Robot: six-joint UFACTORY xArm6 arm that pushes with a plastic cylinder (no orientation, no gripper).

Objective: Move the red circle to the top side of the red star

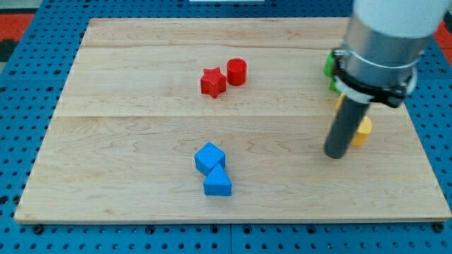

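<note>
Wooden board [141, 134] fills the frame, pale planks on a blue pegboard base [21, 106]. Red cylinder block, i.e. the red circle [236, 72], sits upper centre, just right of & a touch above the red star-shaped block [212, 82]; the two look touching or v. nearly so. So the circle is at the star's upper-right corner, not squarely on its top side.

Lower centre: blue cube-ish block [210, 159] w/ a blue triangular block [217, 184] right below it, touching. Both well apart from the red pair.

Right side of frame: my tip [335, 154] is down on the board at the end of the dark rod, below the big grey-white arm housing [385, 35]. No pincer on this rig, so nothing released or clenched, just a bare rod. Yellow block [362, 131] just right of the rod, partly hidden, shape unclear. Green block [329, 65] peeks out at the housing's left edge, mostly hidden. Tip is well right of the red circle & star, and up-right of the blue pair, touching none of those.
</note>
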